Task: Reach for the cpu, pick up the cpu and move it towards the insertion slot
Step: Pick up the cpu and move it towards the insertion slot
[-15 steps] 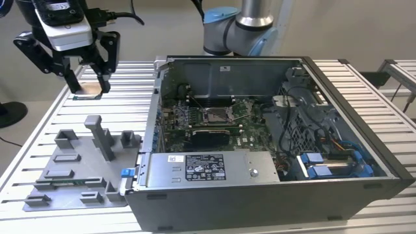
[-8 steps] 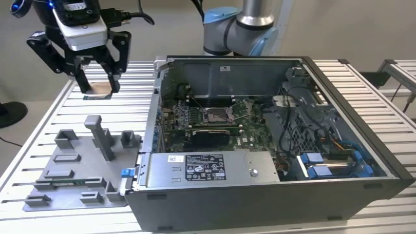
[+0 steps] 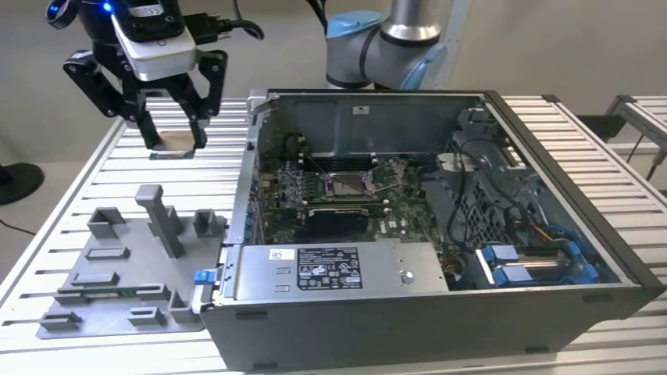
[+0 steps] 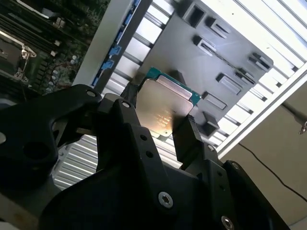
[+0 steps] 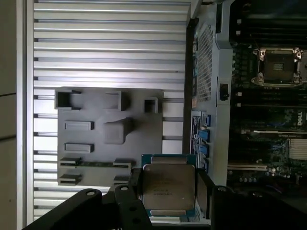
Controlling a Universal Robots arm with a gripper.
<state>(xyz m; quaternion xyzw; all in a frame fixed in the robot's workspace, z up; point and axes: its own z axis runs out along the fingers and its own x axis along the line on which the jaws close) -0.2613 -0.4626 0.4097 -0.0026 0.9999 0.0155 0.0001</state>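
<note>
In the exterior view one gripper (image 3: 172,141) hangs over the slatted worktop (image 3: 125,176) near its far edge, toward the exterior view's left. Its two black fingers (image 3: 196,117) are drawn in narrowly on the one cpu (image 3: 172,147). From here the chip is a small thin square, tan on the side that shows, with a green strip along its lower rim. One open computer case (image 3: 438,312) fills the middle of the worktop. Inside it the one insertion slot (image 3: 347,185), a square silver frame with a dark centre, sits on the green circuit board (image 3: 396,205), well apart from the cpu. One grey fixture plate (image 3: 105,311) lies by the near edge, just beside the case, carrying several upright blocks

In the second wrist view the cpu (image 4: 165,108) turns its silvery-white metal face to the camera, with a green rim showing along two sides. A finger (image 4: 189,139) presses on each of two opposite sides, and the fixture plate (image 4: 235,43) lies beyond, clear of the chip

In the first wrist view the cpu (image 5: 168,184) is again gripped on two sides by the fingers (image 5: 202,191), silver face out, green rim along one edge. It overlaps the plate's (image 5: 96,115) edge nearest the case, while the slot (image 5: 279,64) lies apart inside the case
</note>
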